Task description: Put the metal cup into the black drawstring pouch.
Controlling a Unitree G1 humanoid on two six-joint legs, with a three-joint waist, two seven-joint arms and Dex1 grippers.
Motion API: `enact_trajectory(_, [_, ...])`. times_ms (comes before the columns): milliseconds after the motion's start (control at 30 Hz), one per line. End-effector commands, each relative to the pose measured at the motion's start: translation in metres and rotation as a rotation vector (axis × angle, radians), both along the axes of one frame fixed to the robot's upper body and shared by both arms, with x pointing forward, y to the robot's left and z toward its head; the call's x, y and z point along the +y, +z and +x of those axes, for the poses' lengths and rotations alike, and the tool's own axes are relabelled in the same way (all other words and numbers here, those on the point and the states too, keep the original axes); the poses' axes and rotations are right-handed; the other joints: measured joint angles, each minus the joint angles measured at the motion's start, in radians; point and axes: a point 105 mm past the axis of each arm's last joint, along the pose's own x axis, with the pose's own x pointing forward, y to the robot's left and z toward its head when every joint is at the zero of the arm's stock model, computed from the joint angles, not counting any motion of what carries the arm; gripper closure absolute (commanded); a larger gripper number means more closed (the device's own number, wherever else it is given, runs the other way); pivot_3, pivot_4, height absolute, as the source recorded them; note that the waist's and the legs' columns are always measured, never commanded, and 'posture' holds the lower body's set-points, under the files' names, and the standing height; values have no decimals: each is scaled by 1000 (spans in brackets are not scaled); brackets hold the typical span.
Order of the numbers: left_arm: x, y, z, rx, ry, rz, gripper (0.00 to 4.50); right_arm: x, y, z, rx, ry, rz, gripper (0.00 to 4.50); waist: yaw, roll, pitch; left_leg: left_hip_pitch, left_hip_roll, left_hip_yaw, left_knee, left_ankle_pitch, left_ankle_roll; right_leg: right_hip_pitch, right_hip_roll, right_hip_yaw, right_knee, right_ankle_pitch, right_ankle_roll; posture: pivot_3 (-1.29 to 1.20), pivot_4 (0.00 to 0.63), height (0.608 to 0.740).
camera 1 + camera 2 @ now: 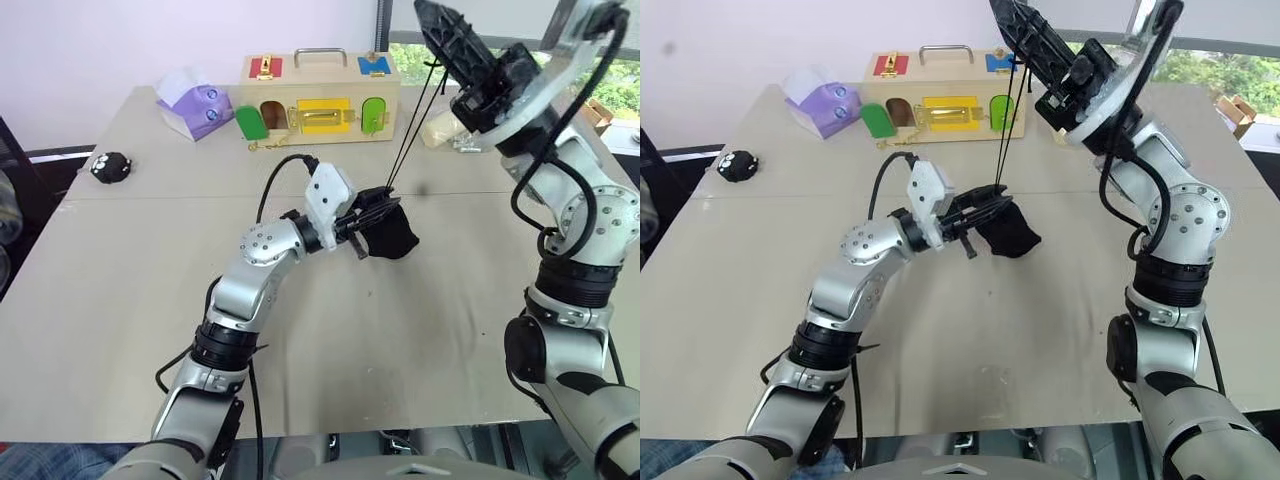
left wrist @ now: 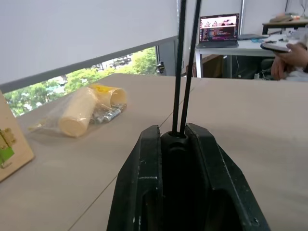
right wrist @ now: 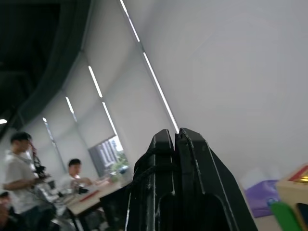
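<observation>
Near the middle of the pale desk (image 1: 120,300), the left gripper (image 1: 372,222) has its jaws closed on the mouth of the black drawstring pouch (image 1: 393,235), which hangs bunched just above the desktop. From the pouch two thin black cords (image 1: 415,125) run taut up to the raised right gripper (image 1: 440,25), whose jaws are fully closed on them. Farther back stand a wooden latch box (image 1: 320,95), a purple tissue box (image 1: 192,105), a bagged yellow cup (image 2: 84,113) and a fuzzy black ball (image 1: 110,166); the metal cup cannot be made out.
</observation>
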Motion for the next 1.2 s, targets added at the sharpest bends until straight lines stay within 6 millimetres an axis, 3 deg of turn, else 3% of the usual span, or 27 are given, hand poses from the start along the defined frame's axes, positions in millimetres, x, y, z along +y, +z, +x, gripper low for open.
enact_trajectory(33, [7, -33, 1, 122, 17, 60, 2941, -23, 47, -40, -194, 65, 143, 4500, -1, 1, 0, 0, 0, 0, 0, 0, 0, 0, 0, 0, 0, 0, 0, 0, 150, 740])
enact_trajectory(233, [7, -22, 1, 89, 30, 26, 256, -19, 42, -44, -182, 88, 116, 4500, -1, 1, 1, 0, 0, 0, 0, 0, 0, 0, 0, 0, 0, 0, 0, 0, 150, 740])
enact_trajectory(267, [9, -17, -1, 90, 21, -3, 99, -18, 41, -44, -180, 94, 113, 4500, -1, 1, 1, 0, 0, 0, 0, 0, 0, 0, 0, 0, 0, 0, 0, 0, 150, 740])
enact_trajectory(400, [24, -8, -7, 111, 18, -60, 99, -17, 38, -44, -174, 96, 101, 4500, -5, 1, 1, 0, 0, 0, 0, 0, 1, 0, 0, 0, 0, 0, 0, 0, 150, 740])
enact_trajectory(500, [47, -5, -9, 157, 65, -111, 99, -17, 34, -43, -161, 95, 86, 4500, -7, 1, 1, 0, 0, 0, 0, 0, 0, -1, 0, 0, 0, 0, 0, 0, 150, 740])
enact_trajectory(667, [94, -22, -5, 193, 223, -47, 99, -16, 17, -36, -108, 85, 32, 4500, -13, 1, 1, 0, 1, 0, -1, 0, 1, -1, 0, 0, 0, 0, 0, 0, 150, 740])
enact_trajectory(733, [109, -27, -7, 204, 265, -26, 99, -13, 6, -35, -84, 84, -17, 4500, -11, 1, 1, 0, 0, 0, 0, 0, 1, -1, 0, 0, 0, 0, 0, 0, 150, 740])
enact_trajectory(800, [122, -36, -13, 225, 298, 3, 99, -11, -20, -24, -17, 30, -114, 4500, -10, 1, 1, 0, 0, 0, 0, -1, 1, -1, -1, 0, 0, 0, 0, 0, 150, 740])
enact_trajectory(900, [132, -45, -23, 252, 317, 26, 0, -19, -63, -11, 72, -38, -253, 3565, -10, 1, 0, 0, 0, 0, -1, -1, 2, 0, -1, 0, -2, 0, 0, 0, 150, 740])
enact_trajectory(1067, [146, -60, -39, 310, 340, 57, 0, -51, -103, 7, 153, -204, -360, 1201, -5, 2, 2, -1, 0, 1, -1, -2, 2, -2, -2, 0, -2, 0, 0, 0, 150, 740])
enact_trajectory(1200, [164, -83, -59, 388, 376, 116, 0, -92, -156, 12, 196, -342, -582, 1201, 1, 2, 2, -1, 0, 0, -2, -2, 3, -2, -2, 0, -3, 0, 0, 0, 150, 740])
